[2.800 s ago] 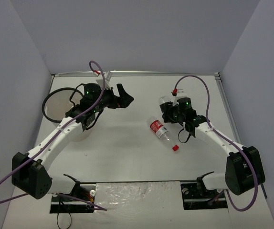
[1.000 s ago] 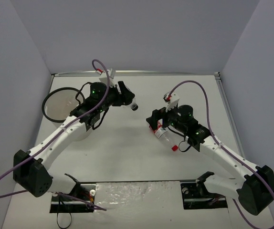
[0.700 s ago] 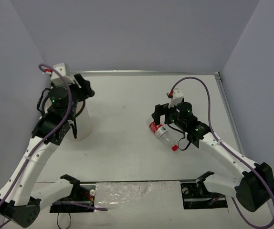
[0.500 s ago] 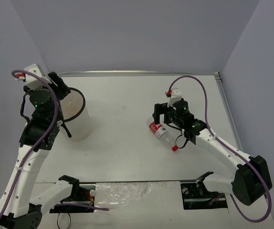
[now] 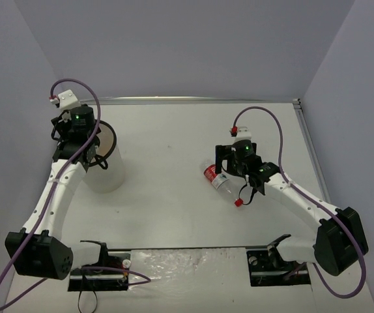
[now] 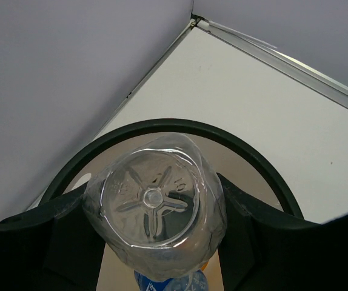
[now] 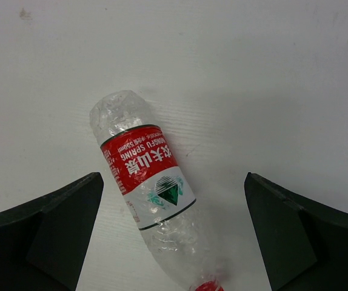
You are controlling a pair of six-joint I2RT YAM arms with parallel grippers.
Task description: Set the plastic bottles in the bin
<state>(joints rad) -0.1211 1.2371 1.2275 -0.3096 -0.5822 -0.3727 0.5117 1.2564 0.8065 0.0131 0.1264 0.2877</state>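
My left gripper (image 5: 94, 155) hangs over the mouth of the bin (image 5: 110, 177), a translucent white cylinder at the table's left. In the left wrist view the left gripper (image 6: 156, 225) is shut on a clear plastic bottle (image 6: 154, 203), base towards the camera, inside the ring of the bin's black rim (image 6: 180, 125). Below it in the bin lies a blue-labelled bottle (image 6: 173, 282). A red-labelled bottle (image 5: 220, 182) with a red cap (image 5: 238, 202) lies on the table. My right gripper (image 5: 230, 163) is open above it; in the right wrist view the right gripper (image 7: 173, 179) straddles the red-labelled bottle (image 7: 151, 193) without touching.
Grey walls close the table (image 5: 174, 195) on the left, back and right. A metal strip (image 6: 283, 63) runs along the far table edge behind the bin. The bin stands close to the left wall.
My left arm has swung from the table's middle to above the bin, carrying the bottle. The right gripper has shifted slightly over the red-labelled bottle and opened wider.
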